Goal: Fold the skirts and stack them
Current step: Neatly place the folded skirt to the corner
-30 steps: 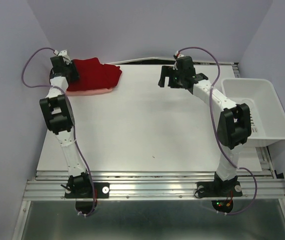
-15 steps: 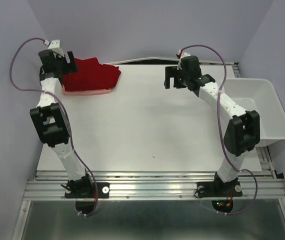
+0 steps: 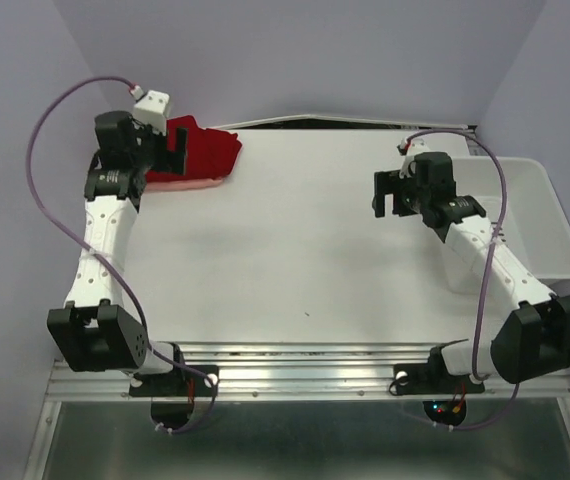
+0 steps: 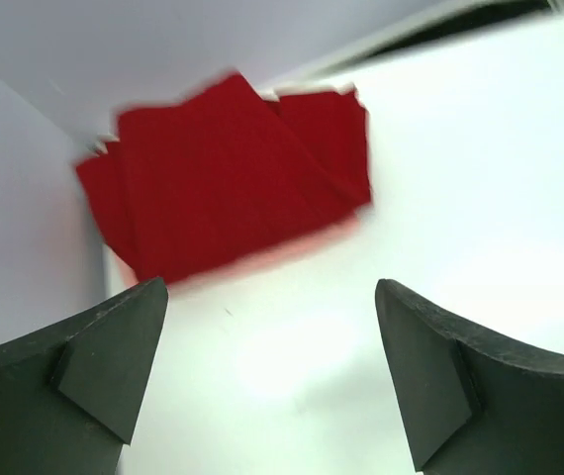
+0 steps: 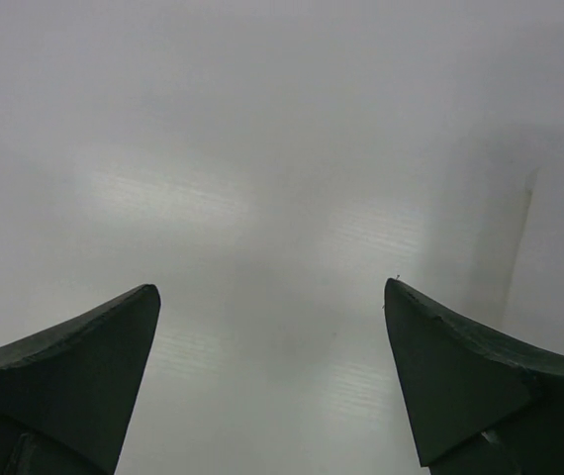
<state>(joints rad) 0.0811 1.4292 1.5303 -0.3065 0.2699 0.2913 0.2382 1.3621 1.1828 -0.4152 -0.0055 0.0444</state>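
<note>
- The red skirt (image 3: 203,150) lies folded in the upper left of the top view, at the far left corner of the table (image 3: 295,250). It sits on top of the salmon-pink skirt (image 3: 193,184).
- Only a thin pink strip shows along the lower edge of the red one. We therefore cannot confirm how neatly the lower skirt is folded.
- We judge the task all but complete, with 2 skirts folded and stacked in 1 pile. What seems left is for the arms to draw clear.
- Materials: the red skirt is soft matte cloth in a compact, angular fan outline with layered edges. The left wrist view is blurred, so we cannot make out any pleats.
- The left gripper (image 3: 170,148) hangs over the left end of the pile, its jaws spread wide and empty.
- The right gripper (image 3: 393,195) is well apart, at the right of the frame beside the white bin (image 3: 555,215). It too is spread wide and empty over bare table.
- The table is smooth, white and faintly ribbed. The bin is rigid plastic.
</note>
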